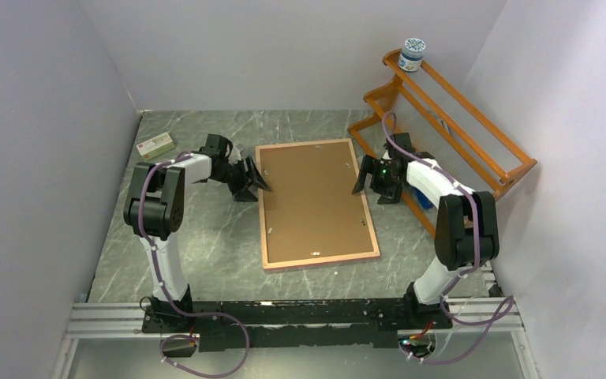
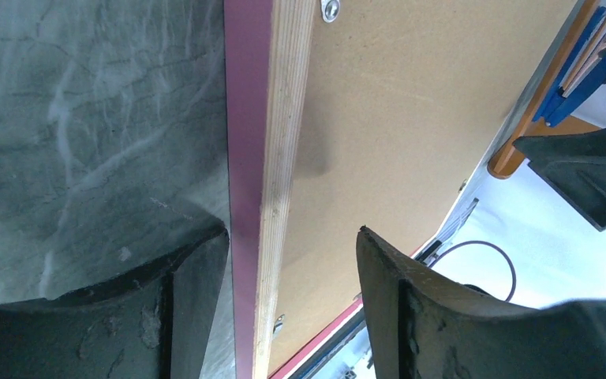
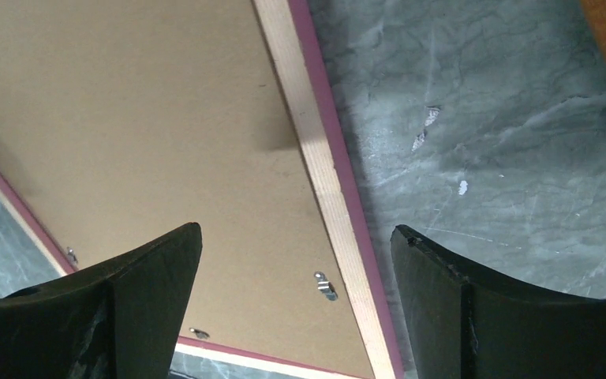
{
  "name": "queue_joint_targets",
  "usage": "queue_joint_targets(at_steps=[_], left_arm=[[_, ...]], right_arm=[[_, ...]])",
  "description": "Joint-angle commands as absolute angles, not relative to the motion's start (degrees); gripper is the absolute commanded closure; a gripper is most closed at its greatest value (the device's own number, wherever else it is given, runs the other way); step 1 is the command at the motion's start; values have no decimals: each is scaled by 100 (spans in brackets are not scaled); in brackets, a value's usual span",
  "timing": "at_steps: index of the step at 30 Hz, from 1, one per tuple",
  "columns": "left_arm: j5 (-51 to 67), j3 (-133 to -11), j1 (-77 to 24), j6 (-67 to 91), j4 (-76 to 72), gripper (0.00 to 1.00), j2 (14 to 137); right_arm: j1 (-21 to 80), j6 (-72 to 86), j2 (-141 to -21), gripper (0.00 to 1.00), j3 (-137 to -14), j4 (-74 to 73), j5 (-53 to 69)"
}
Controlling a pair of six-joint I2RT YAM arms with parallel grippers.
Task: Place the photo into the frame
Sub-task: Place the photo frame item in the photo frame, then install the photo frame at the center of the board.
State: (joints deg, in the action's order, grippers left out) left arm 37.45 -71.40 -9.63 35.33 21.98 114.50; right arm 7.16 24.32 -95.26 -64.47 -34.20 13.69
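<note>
Frame [image 1: 321, 260] back-up on grey marble table [image 1: 205, 237], white walls [image 1: 284, 47] round; L pincer [image 1: 256, 180], R pincer [image 1: 360, 178] both agape, empty.

- The pinkish light-wood rectangular frame [image 1: 318, 260] lies back up on the grey marbled table [image 1: 197, 237]. The flat brown backing board [image 1: 312, 197] covers its inside, so the pane and whatever lies beneath are hidden.
- In the left wrist view the frame runs off the top and bottom edges; in the right wrist view it runs off the top and left.
- The black fingers [image 2: 426, 316] of the left gripper [image 2: 292, 237] and those [image 3: 126, 308] of the right gripper [image 3: 296, 229] are cut off by the bottom edge.
- The small pale box [image 1: 156, 145] and the small round blue-and-white jar [image 1: 413, 54] carry print too small to read.
- A blue object [image 1: 424, 199] is mostly hidden behind the right arm [image 1: 458, 221]; what it is cannot be told.
</note>
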Motion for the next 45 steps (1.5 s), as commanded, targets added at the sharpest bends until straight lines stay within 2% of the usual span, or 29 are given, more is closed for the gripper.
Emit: queue_joint_targets(at_steps=[1,11,14,17,31,35,39,41,45], left_arm=[[3212,-7106,-925,3276,2417,34,11590],[3074,-7152,-923,3245,2542,46,11636],[3021,-7181,-916,3212,2613,47,11630],[3015,-7174,-898,3199,2628,47,11628],[3032,-7110,-836,3137,2652,46,11617],[3040,-7114,-813,3118,2663,45,11619],[3073,-7108,-792,3120,2638,45,11632],[3091,-7095,-791,3115,2635,45,11637],[3128,-7091,-782,3111,2619,45,11658]], right_arm=[[819,2612,-9675,10,-6378,-3236,1012],[1242,2642,-9899,52,-6409,-3152,286],[1402,2640,-10001,57,-6441,-3173,61],[1585,2541,-10187,55,-6558,-3290,-144],[1883,2507,-10475,19,-6943,-3770,-897],[1879,2353,-10216,19,-6825,-3347,-337],[1893,2336,-10271,35,-6854,-3209,111],[1896,2363,-10251,39,-6868,-3176,112],[1890,2337,-10252,38,-7003,-3245,-50]])
